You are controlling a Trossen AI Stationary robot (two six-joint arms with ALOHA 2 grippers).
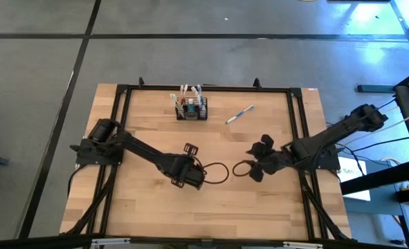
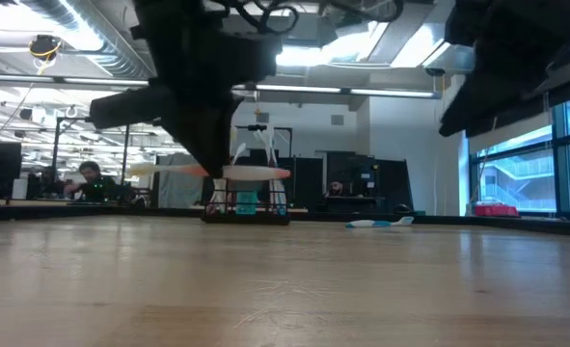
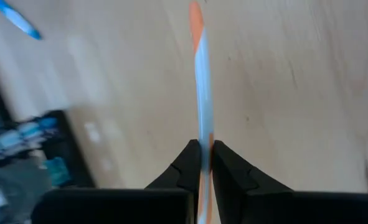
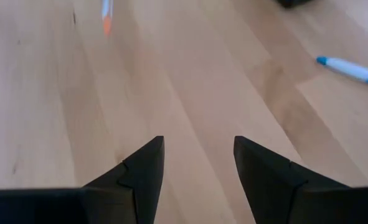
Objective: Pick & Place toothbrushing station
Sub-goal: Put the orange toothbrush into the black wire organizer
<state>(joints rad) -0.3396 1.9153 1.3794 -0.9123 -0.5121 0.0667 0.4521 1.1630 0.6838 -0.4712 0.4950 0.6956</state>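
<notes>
From above, the black mesh toothbrushing station [image 1: 191,110] sits near the table's far edge, a blue toothbrush [image 1: 239,114] lying beside it. Left wrist view: left gripper [image 3: 206,163] pinched tight on an orange-and-white toothbrush [image 3: 200,93]. Right wrist view: right gripper [image 4: 198,163] about half open, holding nothing.

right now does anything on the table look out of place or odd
One blue-and-white toothbrush lies loose on the table, right of the black mesh holder where the others stand. The left gripper is shut on an orange-and-white toothbrush. Nothing looks spilled or damaged.
</notes>
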